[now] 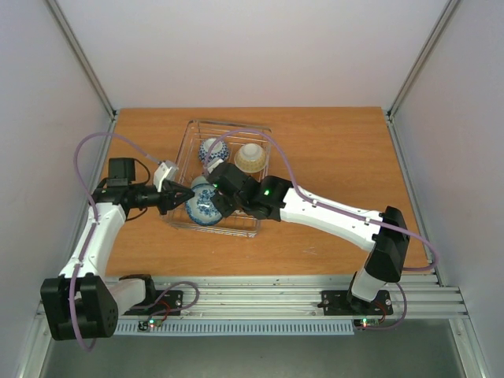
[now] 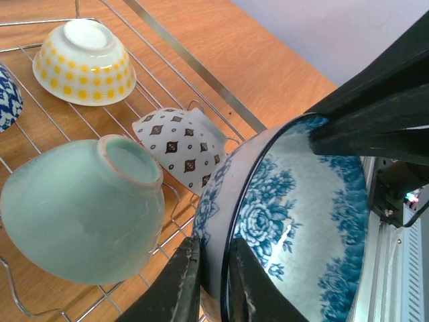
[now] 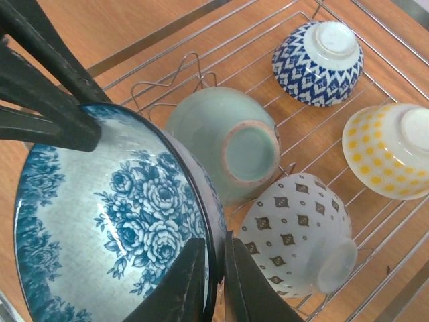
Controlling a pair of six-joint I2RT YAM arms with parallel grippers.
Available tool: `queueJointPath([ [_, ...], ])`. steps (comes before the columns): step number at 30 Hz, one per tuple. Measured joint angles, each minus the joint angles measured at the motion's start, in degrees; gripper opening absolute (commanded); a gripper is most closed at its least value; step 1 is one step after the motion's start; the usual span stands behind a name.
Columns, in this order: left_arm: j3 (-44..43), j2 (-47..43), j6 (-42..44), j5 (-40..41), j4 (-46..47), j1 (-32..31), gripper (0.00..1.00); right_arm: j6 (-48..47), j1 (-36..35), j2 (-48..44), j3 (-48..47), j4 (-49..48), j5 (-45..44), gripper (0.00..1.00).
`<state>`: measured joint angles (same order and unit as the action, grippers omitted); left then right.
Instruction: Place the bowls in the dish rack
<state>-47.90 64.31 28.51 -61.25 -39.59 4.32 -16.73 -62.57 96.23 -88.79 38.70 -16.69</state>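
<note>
The silver wire dish rack (image 1: 228,124) stands mid-table. A blue-and-white floral bowl (image 1: 203,209) is held on edge in the air over the rack's near left. My left gripper (image 1: 186,197) is shut on its rim from the left, and my right gripper (image 1: 220,198) is shut on its rim from the right. In the left wrist view my gripper (image 2: 213,282) pinches the bowl's wall (image 2: 301,221). In the right wrist view my gripper (image 3: 216,282) clamps the rim (image 3: 100,221). Upside down in the rack lie a mint green bowl (image 3: 221,147), a white dark-speckled bowl (image 3: 295,235), a blue zigzag bowl (image 3: 315,64) and a yellow-dotted bowl (image 3: 389,151).
The rack's wire prongs (image 3: 171,74) rise beside the mint bowl. The mint bowl (image 2: 80,215) and speckled bowl (image 2: 181,147) lie below the floral bowl. The wooden table (image 1: 339,150) is walled by white panels at the back and sides.
</note>
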Motion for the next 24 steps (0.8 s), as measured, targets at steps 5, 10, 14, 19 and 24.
queueJointPath([
  [5,0.00,0.46,-0.11,0.68,0.13,-0.20,0.00,-0.90,-0.13,-0.85,0.00,-2.40,0.31,0.17],
  [10,0.00,1.11,-0.22,0.44,-0.13,-0.22,0.00,-1.33,-0.09,-3.39,0.46,-5.09,-0.55,0.34],
  [14,0.00,1.36,-0.20,0.26,-0.46,-0.22,0.00,-1.01,0.31,-6.97,3.32,-8.00,-1.27,0.60],
  [19,0.00,1.29,-0.22,-0.11,-0.48,-0.22,0.00,3.89,5.33,-14.40,12.96,-13.14,7.41,0.75],
  [24,0.00,1.29,-0.22,-0.79,-0.48,-0.20,0.01,12.11,13.27,-18.23,21.90,-20.61,21.24,0.91],
])
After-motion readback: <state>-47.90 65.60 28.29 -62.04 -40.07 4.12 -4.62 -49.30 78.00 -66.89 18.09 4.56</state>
